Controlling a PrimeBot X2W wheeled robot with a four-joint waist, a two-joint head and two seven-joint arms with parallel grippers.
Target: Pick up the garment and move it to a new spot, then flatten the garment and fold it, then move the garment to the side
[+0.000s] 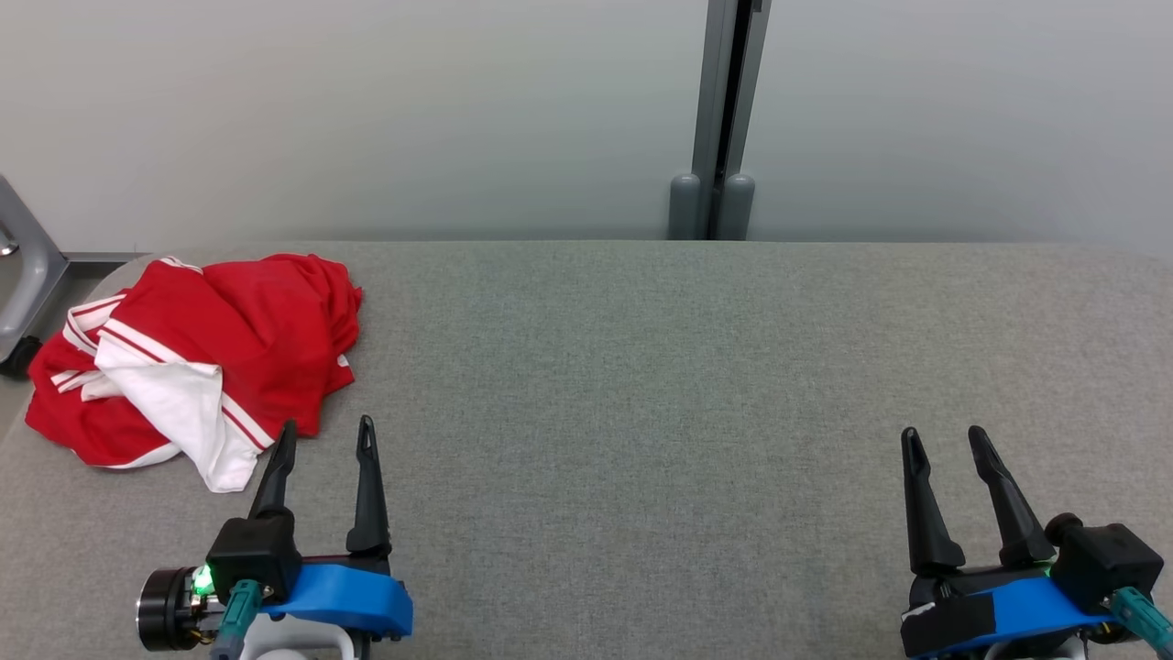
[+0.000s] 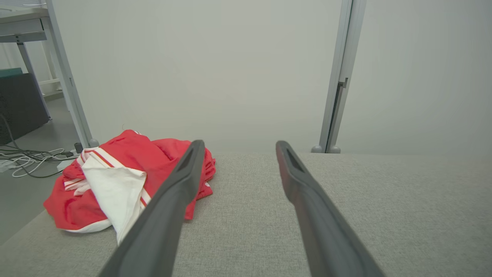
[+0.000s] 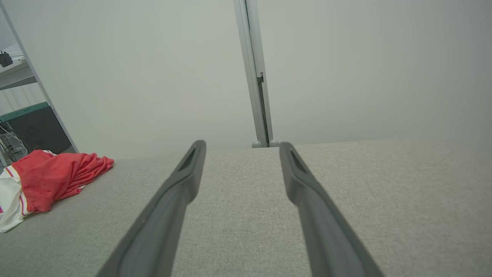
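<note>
Red cloth with white panels and striped trim, the garment (image 1: 192, 357) lies crumpled in a heap at the far left end of the table (image 1: 641, 367), close to its left and back edges. Just beside the heap's near edge is the left gripper (image 1: 327, 424), its two dark fingers spread apart over bare fabric. One tip stands right at the white fold, but does not touch it. The right gripper (image 1: 942, 432) is well apart, toward the table's other end, its fingers likewise spread and pinching nothing. The tabletop is covered in grey woven fabric. Behind it rises a pale wall (image 1: 367, 110), split by a grey metal post (image 1: 724, 119). Left of the table are a grey frame leg (image 1: 23, 266), cables (image 2: 27, 159) on the floor, and a dark cabinet (image 2: 19, 104).
</note>
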